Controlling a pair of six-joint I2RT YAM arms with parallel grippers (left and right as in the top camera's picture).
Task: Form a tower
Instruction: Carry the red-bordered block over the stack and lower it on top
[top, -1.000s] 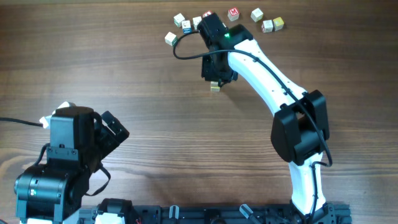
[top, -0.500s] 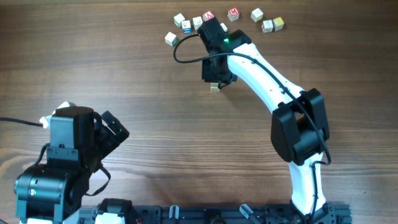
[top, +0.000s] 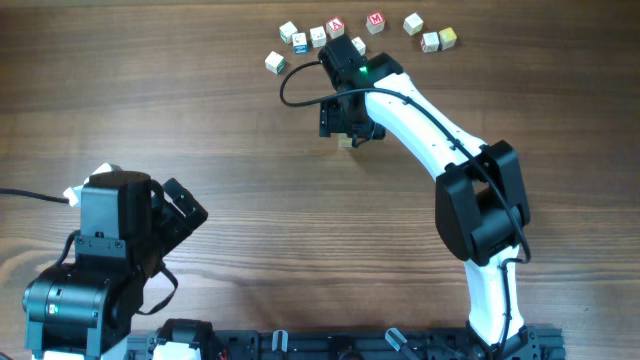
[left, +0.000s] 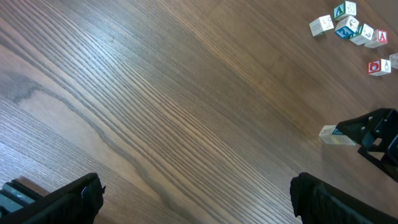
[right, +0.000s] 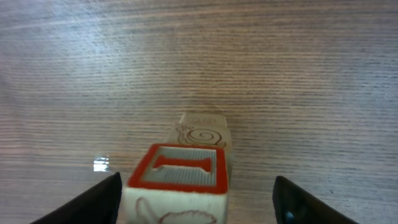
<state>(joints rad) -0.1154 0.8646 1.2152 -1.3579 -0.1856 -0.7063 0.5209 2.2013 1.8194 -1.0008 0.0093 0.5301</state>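
The tower (top: 346, 142) stands on the table (top: 200, 110) a little toward 12 o'clock of centre in the overhead view. From the right wrist its top cube shows a red-framed letter face, with a snail-marked cube just past it. I cannot tell how many cubes it holds. What has just changed is the right gripper (right: 198, 190): a second ago it was higher above the stack, only partly open, and now its fingers (right: 102, 198) are spread to either side of the red-topped cube and apart from it. I take that to mean the open gripper is coming down around the cube to grip it. The stack sits where it did before, while the wrist has come down slightly. The loose cubes (top: 336, 27) lie in an arc from about 10 to 2 o'clock of the tower, unmoved. The left gripper (left: 196, 190) waits at 8 o'clock, jaws wide, holding nothing, as before.
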